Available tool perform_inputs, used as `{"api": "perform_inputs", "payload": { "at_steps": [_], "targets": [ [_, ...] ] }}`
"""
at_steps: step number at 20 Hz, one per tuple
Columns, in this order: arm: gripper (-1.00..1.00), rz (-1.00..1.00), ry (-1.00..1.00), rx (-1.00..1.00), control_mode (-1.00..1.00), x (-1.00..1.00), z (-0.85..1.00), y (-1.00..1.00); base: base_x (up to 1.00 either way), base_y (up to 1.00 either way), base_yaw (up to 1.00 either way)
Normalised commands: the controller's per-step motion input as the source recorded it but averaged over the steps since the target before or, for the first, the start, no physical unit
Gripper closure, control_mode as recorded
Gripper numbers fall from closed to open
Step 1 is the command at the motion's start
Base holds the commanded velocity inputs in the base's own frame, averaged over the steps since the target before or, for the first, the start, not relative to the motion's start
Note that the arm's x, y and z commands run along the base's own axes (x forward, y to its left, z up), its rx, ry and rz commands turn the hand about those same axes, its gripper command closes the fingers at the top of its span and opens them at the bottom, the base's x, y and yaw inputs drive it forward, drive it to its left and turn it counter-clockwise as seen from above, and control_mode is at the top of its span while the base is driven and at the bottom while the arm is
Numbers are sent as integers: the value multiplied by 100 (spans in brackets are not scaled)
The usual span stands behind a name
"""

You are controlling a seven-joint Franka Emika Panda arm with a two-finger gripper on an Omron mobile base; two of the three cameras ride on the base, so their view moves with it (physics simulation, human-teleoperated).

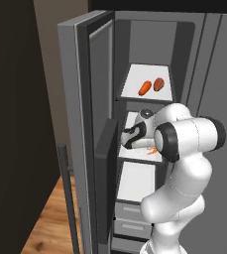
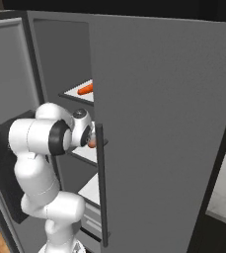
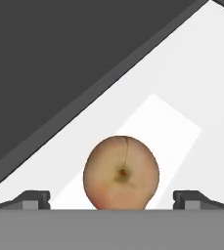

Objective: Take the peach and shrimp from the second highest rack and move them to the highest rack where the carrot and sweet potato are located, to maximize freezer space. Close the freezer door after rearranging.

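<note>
On the second-highest rack (image 1: pixel 135 149), the peach (image 3: pixel 121 173) sits dead centre betw. the hand's (image 3: pixel 111 199) two fingertips (image 3: pixel 33 199), stem dimple facing the camera; round, so no long axis to align w/; hand spread wide, gripping nothing; likely next: ease fwd & clench. Shrimp (image 1: pixel 152 150) lies just right of the hand; carrot (image 1: pixel 144 88) & sweet potato (image 1: pixel 158 84) on the highest rack (image 1: pixel 135 74); freezer door (image 1: pixel 80 124) open.

Flat, even rendered light; the white racks (image 1: pixel 149 74) glow bright. The room at left is dim. Edges stay sharp, without blur.
</note>
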Motion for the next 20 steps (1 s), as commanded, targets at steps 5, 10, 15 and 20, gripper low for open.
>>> {"api": "perform_inputs", "payload": {
  "at_steps": [5,10,15,20],
  "targets": [
    [-100,0,-4,0,-100,43,-23,0,0,0,0],
    [-100,0,0,0,-100,24,-22,-3,0,0,0],
    [-100,0,0,0,-100,4,-23,0,0,0,0],
    [-100,0,0,0,-100,2,-29,-2,0,0,0]
  ]
}}
